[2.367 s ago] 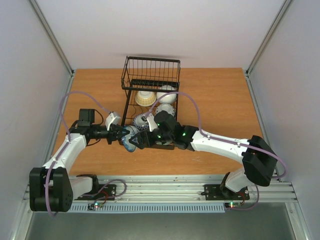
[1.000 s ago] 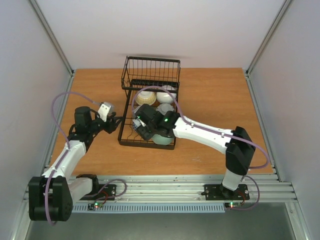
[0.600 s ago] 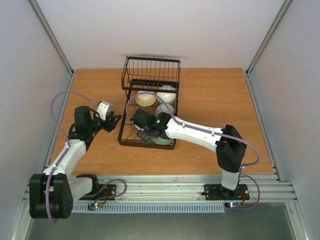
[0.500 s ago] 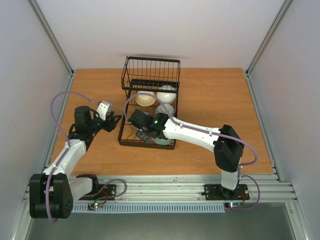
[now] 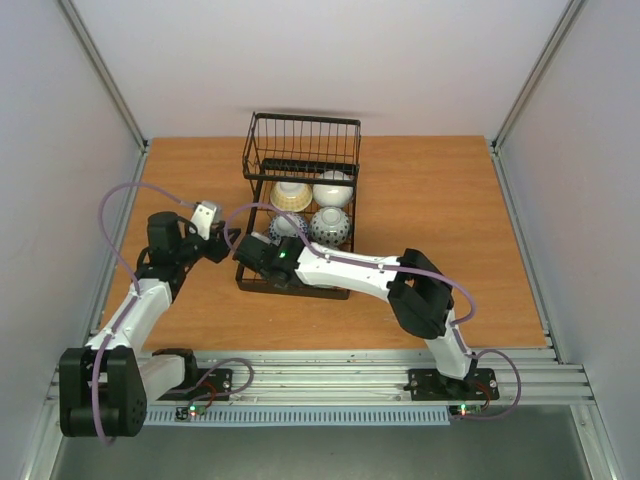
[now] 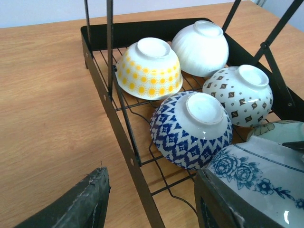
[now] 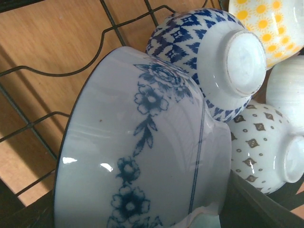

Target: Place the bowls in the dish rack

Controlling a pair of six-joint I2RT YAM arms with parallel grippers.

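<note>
On my overhead view the wooden table (image 5: 440, 200) fills the middle of the frame, and the dish rack (image 5: 303, 140) sits at its centre with the tall basket end toward the top. Four bowls rest upside down on the rack floor in a two-by-two block. The white bowl (image 6: 202, 45) and yellow-dotted bowl (image 6: 149, 69) form the upper row, and the brown-speckled bowl (image 6: 240, 92) and blue chevron bowl (image 6: 190, 128) sit below them, foot-up, I judge, so they would drain. The floral bowl (image 7: 137, 161) is tipped on its side over the rack's lower-left corner, just beside the chevron one. My right gripper (image 5: 264, 256) clamps it between rim and foot, presumably to set it into that free spot. My left gripper (image 6: 152, 176) hangs just left of the rack rim, jaws parted and holding nothing, out of the other arm's way.
</note>
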